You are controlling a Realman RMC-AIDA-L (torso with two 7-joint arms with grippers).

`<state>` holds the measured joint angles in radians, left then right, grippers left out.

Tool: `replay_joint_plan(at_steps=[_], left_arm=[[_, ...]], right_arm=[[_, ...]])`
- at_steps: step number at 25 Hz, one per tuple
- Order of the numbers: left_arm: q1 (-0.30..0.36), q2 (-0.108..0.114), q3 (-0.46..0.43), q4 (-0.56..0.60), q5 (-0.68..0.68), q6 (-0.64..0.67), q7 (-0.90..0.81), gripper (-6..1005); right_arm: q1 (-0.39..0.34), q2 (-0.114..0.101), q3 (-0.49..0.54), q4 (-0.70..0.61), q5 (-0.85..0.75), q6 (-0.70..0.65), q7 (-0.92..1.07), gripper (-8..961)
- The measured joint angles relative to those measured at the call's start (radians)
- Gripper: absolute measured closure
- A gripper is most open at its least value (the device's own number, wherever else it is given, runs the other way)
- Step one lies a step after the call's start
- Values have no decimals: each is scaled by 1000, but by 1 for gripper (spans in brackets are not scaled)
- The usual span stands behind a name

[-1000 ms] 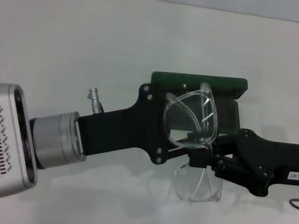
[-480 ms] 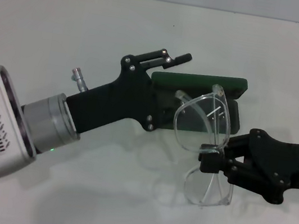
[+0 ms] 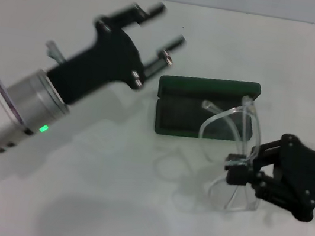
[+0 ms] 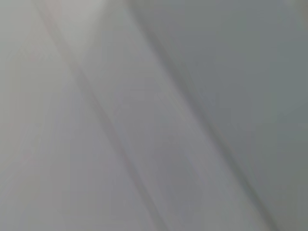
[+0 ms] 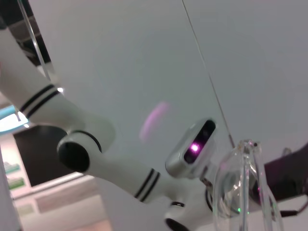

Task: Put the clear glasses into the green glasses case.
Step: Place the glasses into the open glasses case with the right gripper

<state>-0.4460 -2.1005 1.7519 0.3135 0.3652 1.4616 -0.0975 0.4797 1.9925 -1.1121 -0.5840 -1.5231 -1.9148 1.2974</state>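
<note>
Head view: right pincer (image 3: pixel 238 170) reaches in from the right edge, well above the white table (image 3: pixel 264 51), and is clamped on the clear glasses (image 3: pixel 233 148) at the lower rim of the lens, near the bridge. Glasses are held off the table, lens standing roughly upright and turned edge-on, one thin clear arm pointing back over the case; a second faint clear outline beneath is the glasses' other lens. The green glasses case (image 3: pixel 207 105) lies open on the table just behind and to the left of the held glasses, lid toward the far side, dark lining facing up; nothing lies in the case. The glasses overlap the case's near right corner in this view, but whether they touch it cannot be told. Left pincer (image 3: pixel 159 31) is raised up and left of the case, well apart from it, its two black fingers (image 3: pixel 170 45) spread with a wide gap, holding nothing; it shows motion blur. Right wrist view: the glasses' clear lens (image 5: pixel 245 187) stands close to the camera, with the robot's white body behind it. Left wrist view: only a blurred grey surface, nothing to tell.
</note>
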Motion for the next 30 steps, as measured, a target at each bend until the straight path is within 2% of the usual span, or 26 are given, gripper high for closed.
replay_joint_plan(at_steps=[5, 8, 12, 14, 17, 18, 19, 21, 27, 30], left_arm=[[11, 4, 0, -32, -260, 4, -137, 468], [24, 18, -1, -33, -338, 5, -298, 468], [32, 47, -2, -34, -338, 4, -500, 468], [35, 55, 0, -49, -325, 1, -560, 468], [29, 56, 1, -79, -313, -1, -590, 468], [27, 55, 0, -90, -312, -4, -605, 468], [26, 53, -1, -101, -312, -12, -628, 468], [26, 56, -1, -109, -313, -42, -684, 468], [19, 84, 6, -111, -298, -92, -797, 468], [18, 87, 6, -111, -285, -92, -811, 467]], right_arm=[[-60, -4, 30, -116, -19, 105, -42, 839], [-99, 12, 25, -250, -91, 228, -31, 837], [-119, 25, -51, -460, -201, 341, 95, 836], [-115, 23, -99, -556, -250, 371, 166, 835], [-108, 24, -186, -697, -356, 452, 250, 834], [-108, 24, -186, -697, -356, 452, 250, 833], [-90, 26, -259, -751, -439, 508, 306, 833], [-68, 26, -317, -776, -503, 543, 353, 832], [-13, 29, -494, -832, -703, 667, 460, 829], [-2, 31, -559, -852, -790, 734, 495, 828]])
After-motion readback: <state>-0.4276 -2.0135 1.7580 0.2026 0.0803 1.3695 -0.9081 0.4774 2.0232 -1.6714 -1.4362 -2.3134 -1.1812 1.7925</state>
